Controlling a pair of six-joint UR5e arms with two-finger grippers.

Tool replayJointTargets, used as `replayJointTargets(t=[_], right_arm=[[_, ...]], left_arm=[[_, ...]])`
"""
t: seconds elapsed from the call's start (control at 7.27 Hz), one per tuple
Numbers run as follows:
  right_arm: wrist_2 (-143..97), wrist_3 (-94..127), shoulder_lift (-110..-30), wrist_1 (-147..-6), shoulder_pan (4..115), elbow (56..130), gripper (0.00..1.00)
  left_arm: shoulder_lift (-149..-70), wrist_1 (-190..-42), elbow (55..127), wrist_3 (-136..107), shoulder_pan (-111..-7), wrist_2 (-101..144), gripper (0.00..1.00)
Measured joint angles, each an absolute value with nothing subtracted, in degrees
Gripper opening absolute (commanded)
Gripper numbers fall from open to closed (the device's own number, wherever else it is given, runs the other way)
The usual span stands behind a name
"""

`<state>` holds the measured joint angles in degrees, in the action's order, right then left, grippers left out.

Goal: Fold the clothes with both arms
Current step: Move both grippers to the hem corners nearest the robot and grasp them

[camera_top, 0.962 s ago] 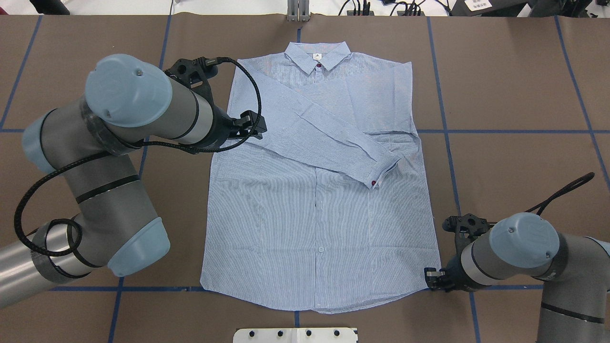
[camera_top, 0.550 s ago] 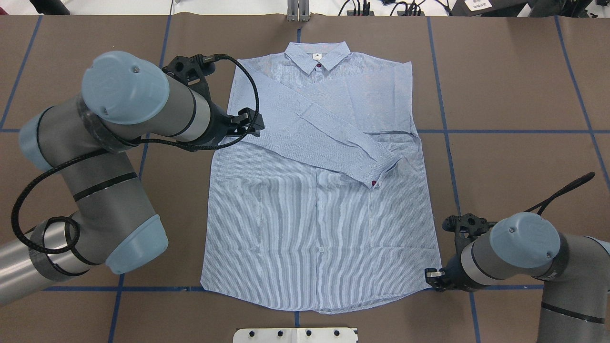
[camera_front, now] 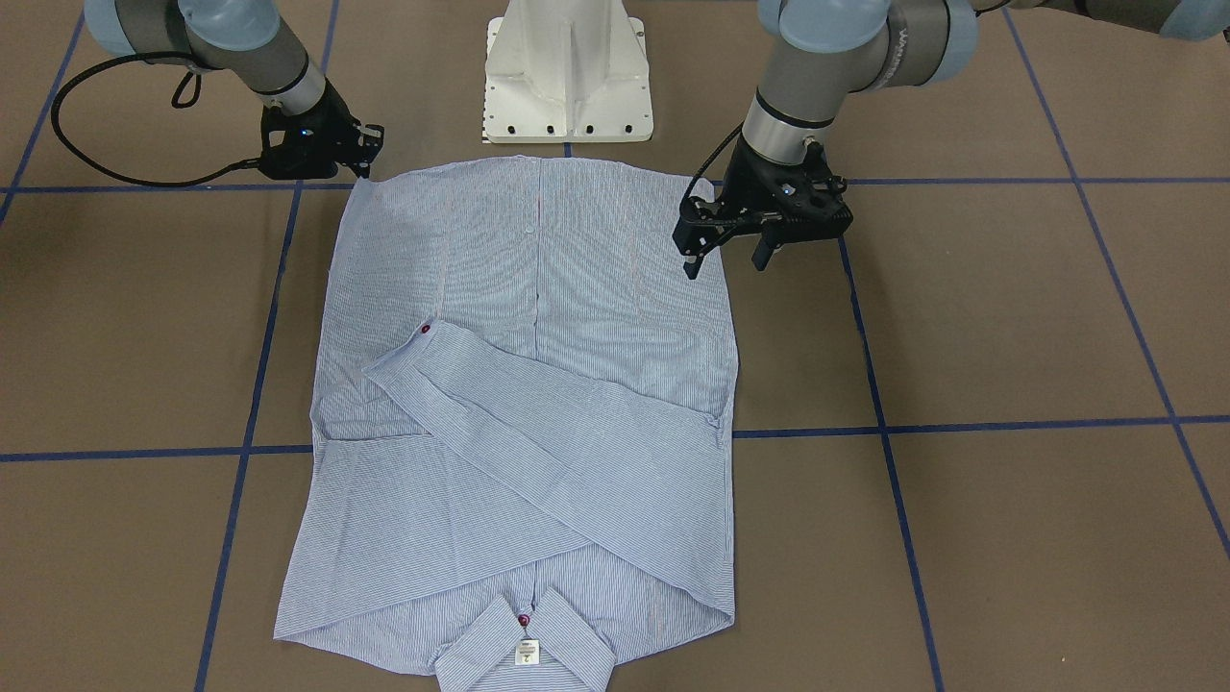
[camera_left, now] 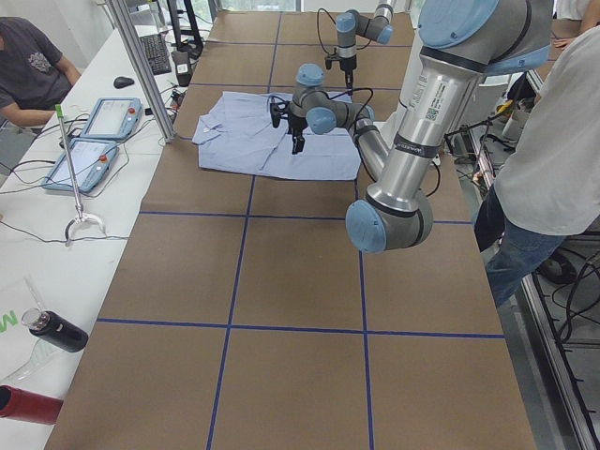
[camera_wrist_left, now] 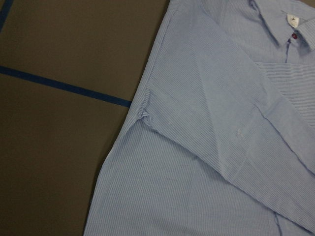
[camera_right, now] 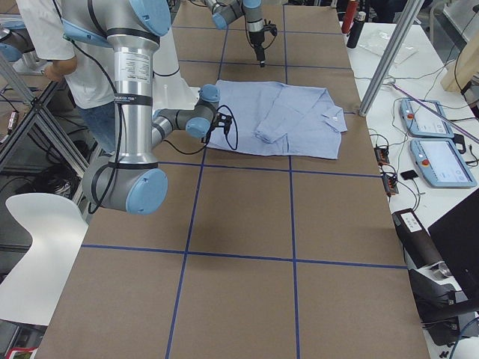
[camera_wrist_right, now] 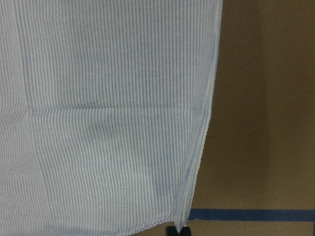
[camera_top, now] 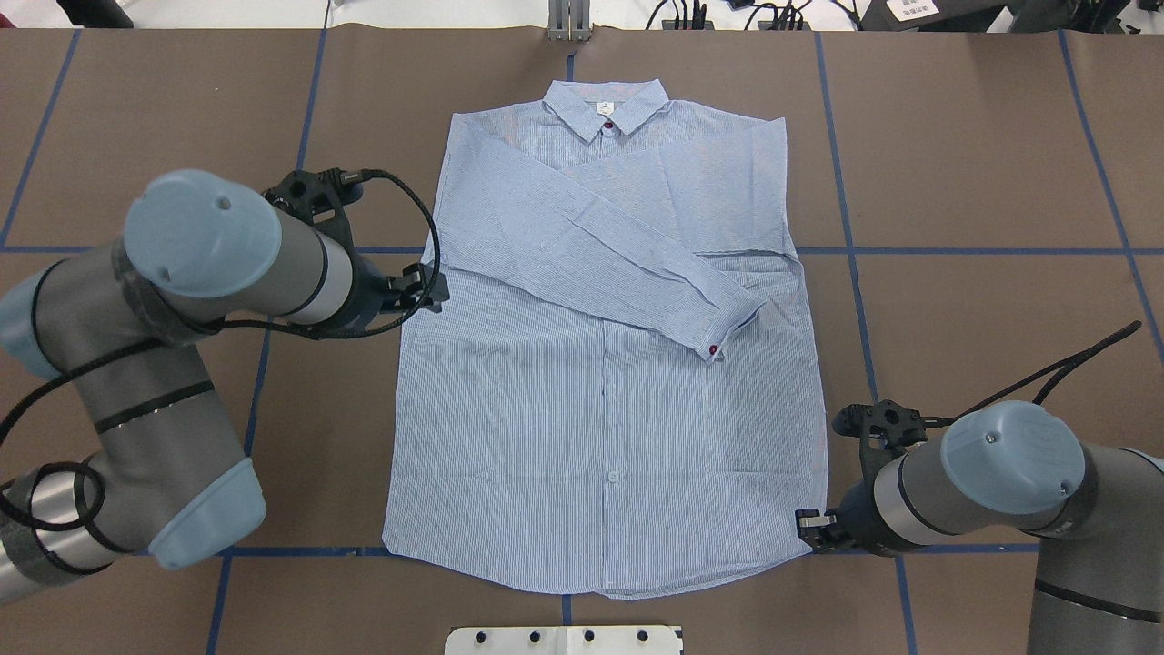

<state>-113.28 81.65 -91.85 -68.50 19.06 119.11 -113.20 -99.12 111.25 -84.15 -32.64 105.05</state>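
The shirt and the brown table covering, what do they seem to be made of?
The shirt looks like thin woven cloth, perhaps cotton: matt, finely striped blue and white, with soft creases and sharp folds. The table covering looks like matt brown paper or card, flat and without shine; which one cannot be told. Its blue lines look like stuck-on tape.

The striped shirt (camera_wrist_right: 108, 98) covers the brown table (camera_wrist_right: 266, 98), its corner beside a blue tape line (camera_wrist_right: 251, 215).

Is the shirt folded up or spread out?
Mostly spread out. The shirt lies flat on the table, with only its sleeves folded across the front.
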Motion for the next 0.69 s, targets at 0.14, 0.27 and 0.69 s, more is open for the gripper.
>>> replayJointTargets(t=[0.14, 0.27, 0.69], right_arm=[[-113.4, 81.7, -90.9, -68.4, 19.3, 119.2, 0.0], [-113.5, 81.6, -90.0, -68.3, 19.5, 119.2, 0.0], [-113.6, 81.7, -89.0, -68.3, 20.0, 119.3, 0.0]], left_arm=[[-110.1, -102.3, 111.7, -87.3, -29.0, 104.3, 0.95], [-108.1, -105.0, 111.9, -91.1, -25.1, 103.1, 0.95], [-105.9, -106.3, 112.0, -96.2, -19.3, 100.7, 0.88]])
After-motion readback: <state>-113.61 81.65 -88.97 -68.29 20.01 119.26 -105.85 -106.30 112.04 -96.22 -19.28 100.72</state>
